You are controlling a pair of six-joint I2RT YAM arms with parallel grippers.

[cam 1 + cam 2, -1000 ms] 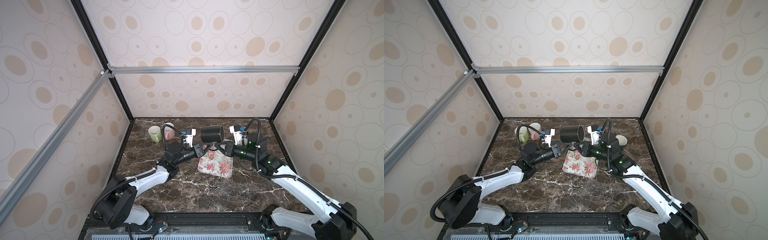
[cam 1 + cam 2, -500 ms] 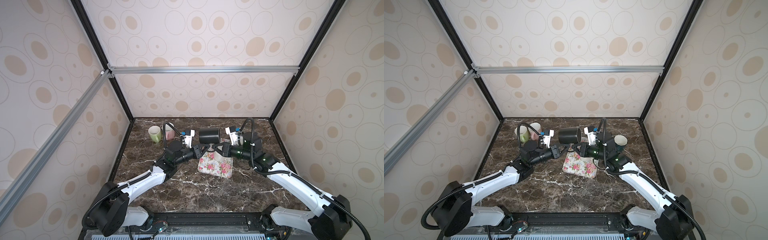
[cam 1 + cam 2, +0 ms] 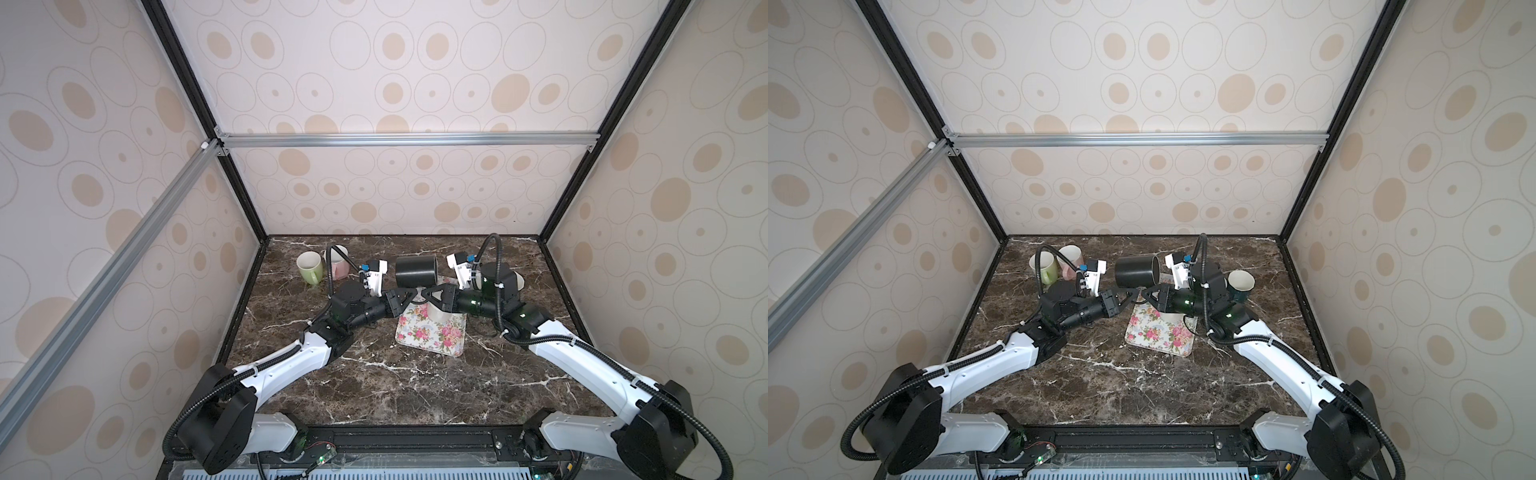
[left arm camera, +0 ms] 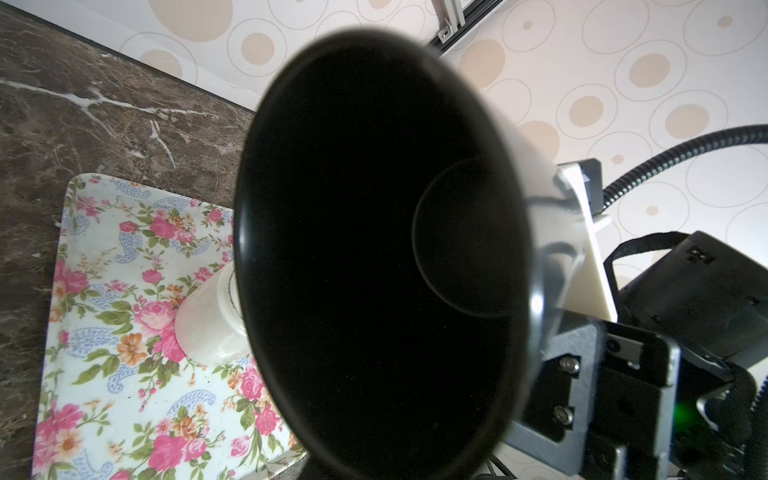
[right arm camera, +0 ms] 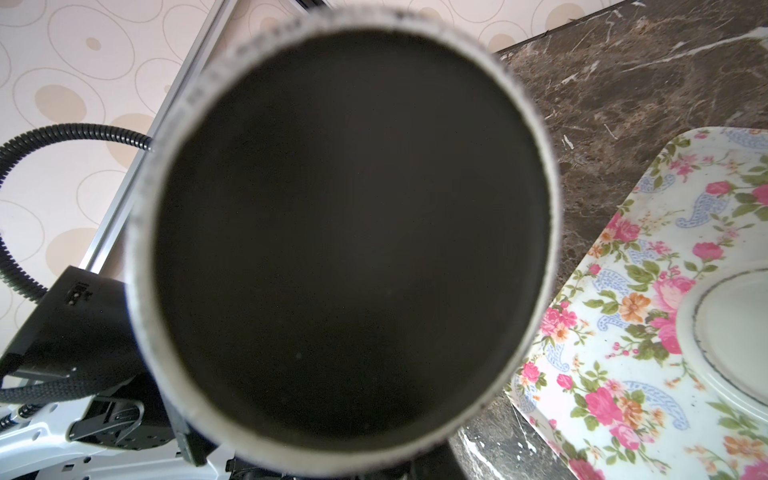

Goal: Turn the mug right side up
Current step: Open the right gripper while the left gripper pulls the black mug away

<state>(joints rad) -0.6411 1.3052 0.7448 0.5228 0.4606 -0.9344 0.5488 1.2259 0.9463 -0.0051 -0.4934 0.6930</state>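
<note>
— Mug (image 3: 415, 271) is drifting slightly left, hanging sideways over tray (image 3: 432, 336). Why both arms?
— Handover, likely. Left gripper (image 3: 410, 294) is pinching nearly shut at its rim, and right gripper (image 3: 429, 293) is clamping its handle.

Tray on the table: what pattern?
White with pink roses, green leaves and blue paisley swirls; the tray shows best in the left wrist view.

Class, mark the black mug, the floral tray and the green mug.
black mug (image 3: 413, 272): in a top view, its side wall.
floral tray (image 3: 428, 338): in a top view, bare flowered surface.
green mug (image 3: 309, 275): in a top view, its outer wall.
</note>
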